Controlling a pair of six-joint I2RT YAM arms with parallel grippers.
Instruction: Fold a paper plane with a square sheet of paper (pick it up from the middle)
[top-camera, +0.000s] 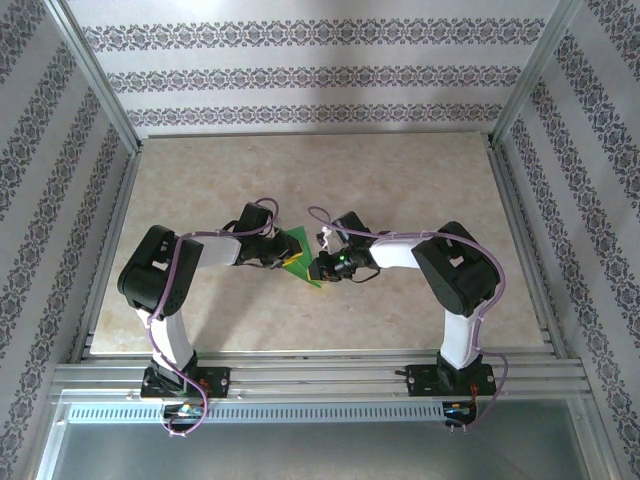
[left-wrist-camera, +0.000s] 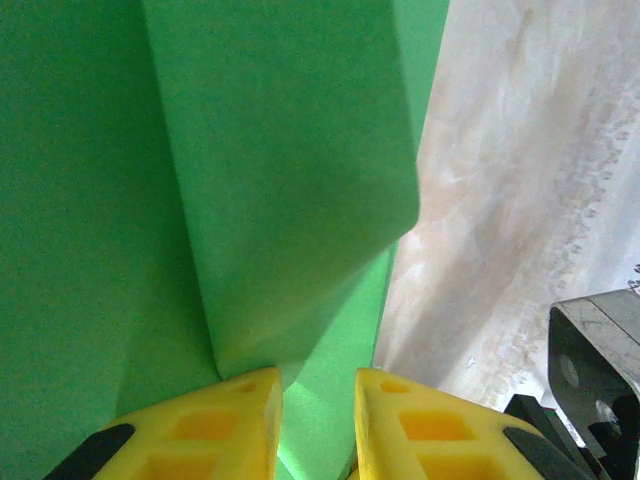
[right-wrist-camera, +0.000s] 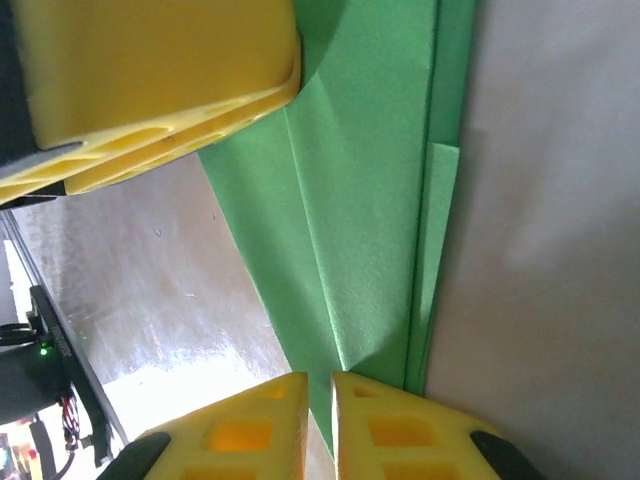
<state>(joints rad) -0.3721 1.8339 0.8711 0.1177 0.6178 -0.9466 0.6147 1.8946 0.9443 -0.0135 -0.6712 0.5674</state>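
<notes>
paper (top-camera: 298, 250): part-folded, lying mid-tabletop (top-camera: 300, 170) | left pincer (left-wrist-camera: 318, 385): narrow, at the root of a raised flap (left-wrist-camera: 290, 200), grip cannot be told | right pincer (right-wrist-camera: 320, 385): slightly open at the folded edge | risk: opposing pulls may tear the paper or skew the crease; a released flap may spring open

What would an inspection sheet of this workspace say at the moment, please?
Surface: beige marbled table.
Job's things: green paper, partly folded and creased, between the two pincers.
Clutter: nothing seen.
Pincers: right pincer slightly open at the green paper's edge; left pincer slightly apart with paper between its fingers, grip unclear.
Cables: lilac cables run along both arms.
Surroundings: patterned walls, aluminium frame.
</notes>
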